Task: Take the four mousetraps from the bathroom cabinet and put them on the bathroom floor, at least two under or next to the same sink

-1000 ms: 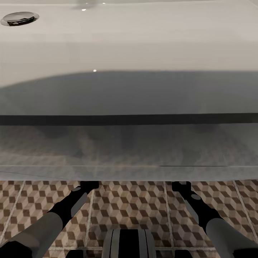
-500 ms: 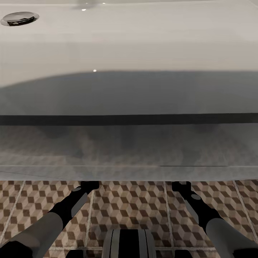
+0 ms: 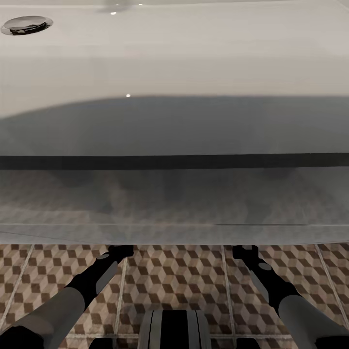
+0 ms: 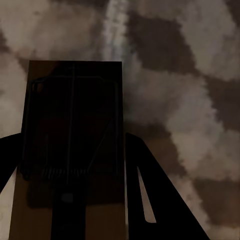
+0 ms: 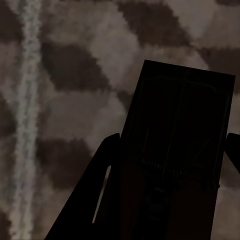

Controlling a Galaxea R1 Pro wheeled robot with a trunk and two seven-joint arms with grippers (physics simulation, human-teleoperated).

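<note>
In the head view the white sink (image 3: 194,58) spans the picture from close up, and both my arms reach forward beneath its front edge, which hides the grippers there. In the left wrist view my left gripper (image 4: 72,145) is shut on a brown wooden mousetrap (image 4: 75,100), its fingers against the board's two long sides. The cube-patterned bathroom floor (image 4: 190,75) lies close behind it. In the right wrist view my right gripper (image 5: 172,140) is shut on a second mousetrap (image 5: 185,110), dark in shadow, just over the tiles (image 5: 75,75). The cabinet is out of view.
The sink's chrome drain (image 3: 26,24) sits at the far left of the basin. The vanity's glossy front (image 3: 174,203) reflects the tiles and stands right ahead. Patterned floor (image 3: 174,271) shows between my left arm (image 3: 92,281) and right arm (image 3: 266,278), above my base (image 3: 174,329).
</note>
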